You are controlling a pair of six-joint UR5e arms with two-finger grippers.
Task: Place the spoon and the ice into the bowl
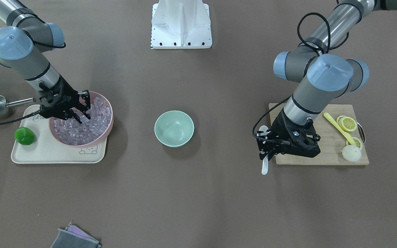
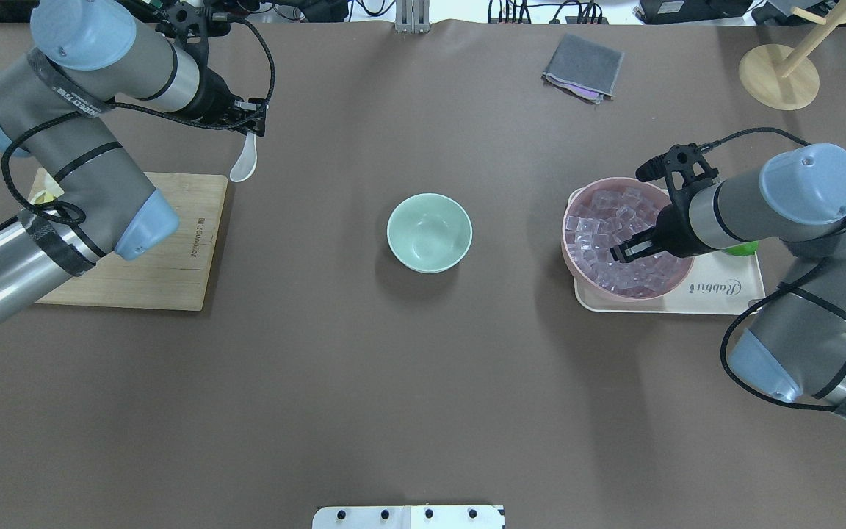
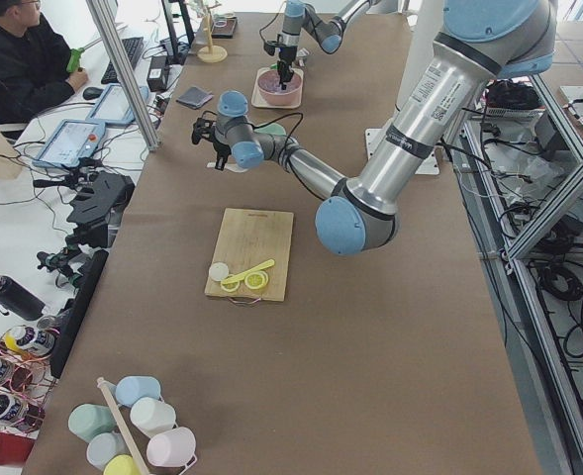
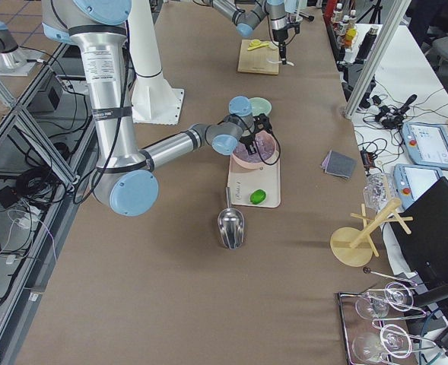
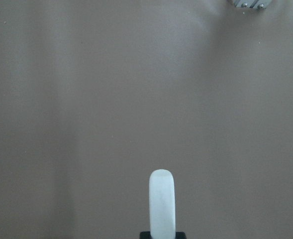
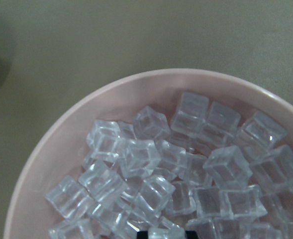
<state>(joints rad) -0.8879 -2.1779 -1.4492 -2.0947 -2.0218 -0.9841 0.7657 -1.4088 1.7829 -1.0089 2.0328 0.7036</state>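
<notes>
Spoon (image 1: 264, 166) was held by its handle in the left gripper (image 1: 266, 154). The fingers were shut tight on it, and the handle end stuck out past them. It hung over the table (image 1: 198, 199), just beside the board (image 1: 322, 156).

The ice (image 6: 221, 167) lay piled in the pink bowl (image 1: 109, 103). The right gripper (image 1: 82, 117) was down in the pile. Its fingers were close together, with one cube pinched between the tips. The pink bowl stood on a tray (image 1: 47, 155).

The bowl (image 1: 160, 119) stood on the table between the two arms, well apart from both grippers.
</notes>
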